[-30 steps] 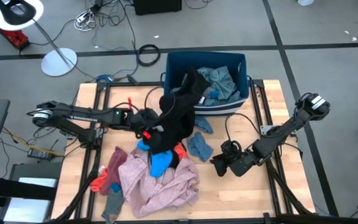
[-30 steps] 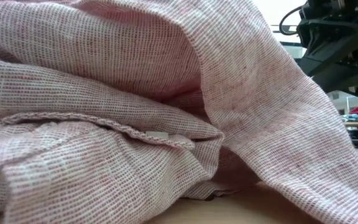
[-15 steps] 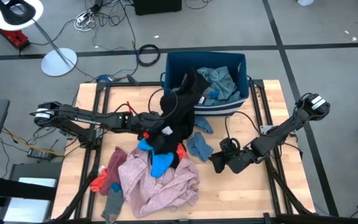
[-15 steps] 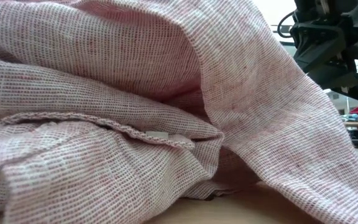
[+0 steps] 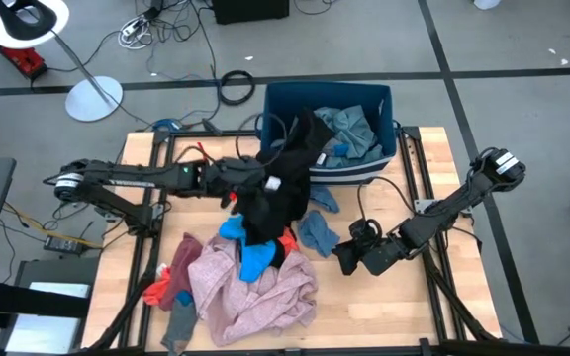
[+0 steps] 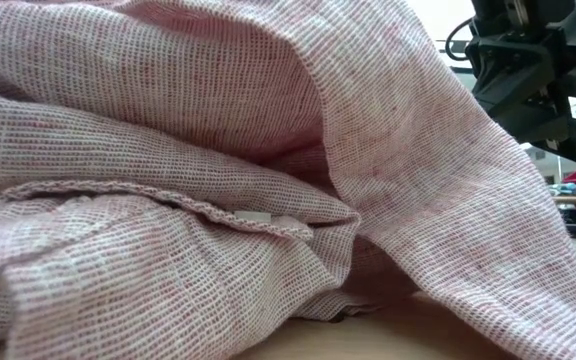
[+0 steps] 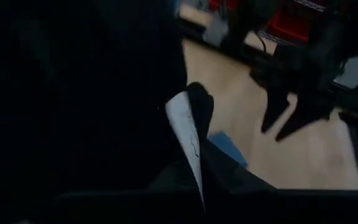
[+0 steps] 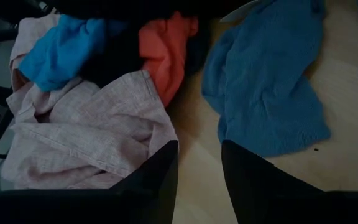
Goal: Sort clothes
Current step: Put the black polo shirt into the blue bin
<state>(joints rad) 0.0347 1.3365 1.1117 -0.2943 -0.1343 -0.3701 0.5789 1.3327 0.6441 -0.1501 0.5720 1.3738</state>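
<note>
A black garment [image 5: 290, 198] is draped from the near rim of the dark blue bin [image 5: 275, 99] down onto the pile of clothes on the table. My left gripper [image 5: 265, 183] is shut at its middle, beside a white tag [image 7: 185, 130]. Black cloth [image 7: 73, 93] fills the left half of the left wrist view. The pile holds a pink garment [image 5: 250, 292], a bright blue one [image 8: 61, 50] and a red-orange one [image 8: 163, 53]. My right gripper [image 8: 197, 168] hovers open to the right of the pile, with nothing between its fingers. My left gripper holds the black garment at its middle [image 5: 275, 188], next to the white tag, reaching in from the table's left and slanting a little downward. Cloth hides the fingers, so layers cannot be told. The garment's top lies over the bin's rim [image 5: 305, 129]. Its lower end [image 5: 260, 229] rests on the pile.
A teal-grey garment [image 5: 354, 129] lies in the bin. Small blue-grey pieces [image 5: 317, 235] [image 5: 323, 198] lie between the pile and my right gripper [image 5: 347, 259]. Red pieces [image 5: 161, 287] and a grey sock [image 5: 181, 321] lie near the front left. The pink garment [image 6: 218, 150] fills the low view.
My left gripper has gone toward the table's right into the black garment's middle, then up and toward the bin. The garment's middle has bunched at the gripper, while its top on the bin's rim and its lower end on the pile have stayed put.
</note>
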